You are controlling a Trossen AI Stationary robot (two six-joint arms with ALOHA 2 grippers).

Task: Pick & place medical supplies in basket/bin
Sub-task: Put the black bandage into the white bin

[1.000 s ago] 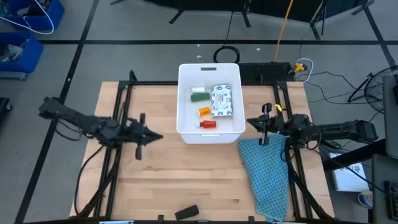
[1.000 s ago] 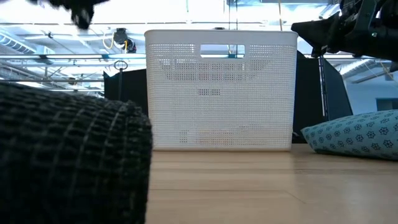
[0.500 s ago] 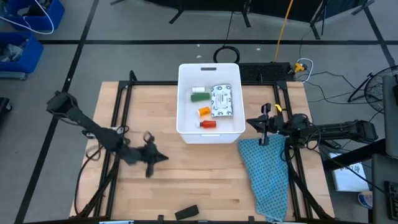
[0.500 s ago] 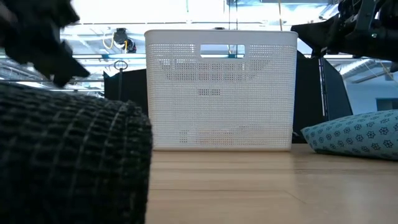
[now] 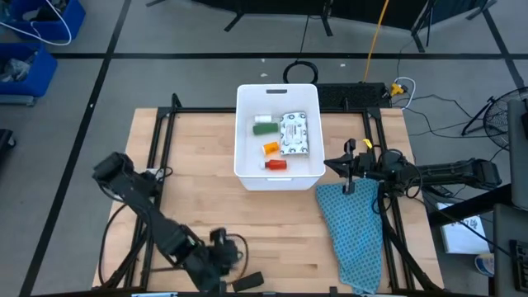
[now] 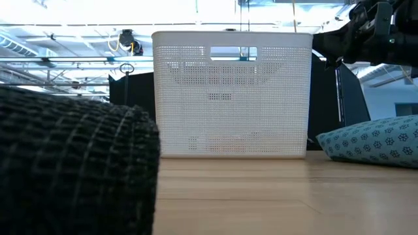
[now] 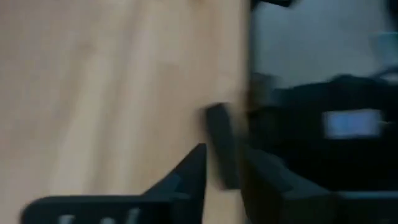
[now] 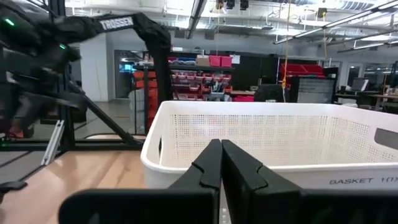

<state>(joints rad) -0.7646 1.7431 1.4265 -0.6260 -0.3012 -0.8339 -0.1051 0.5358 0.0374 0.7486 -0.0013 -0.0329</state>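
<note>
Left gripper, jaws slightly apart, hangs beside the black piece at the table edge; right gripper, jaws together, waits beside the bin above the cloth.

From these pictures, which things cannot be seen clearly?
- Left claw: left wrist view is blurred, so its opening is unclear.
- Black oblong piece: high view shows it small at the table's near edge; its details are unreadable.
- Basket: low view shows only its wall, hiding the contents.

teal-blue cloth on wooden table
</note>
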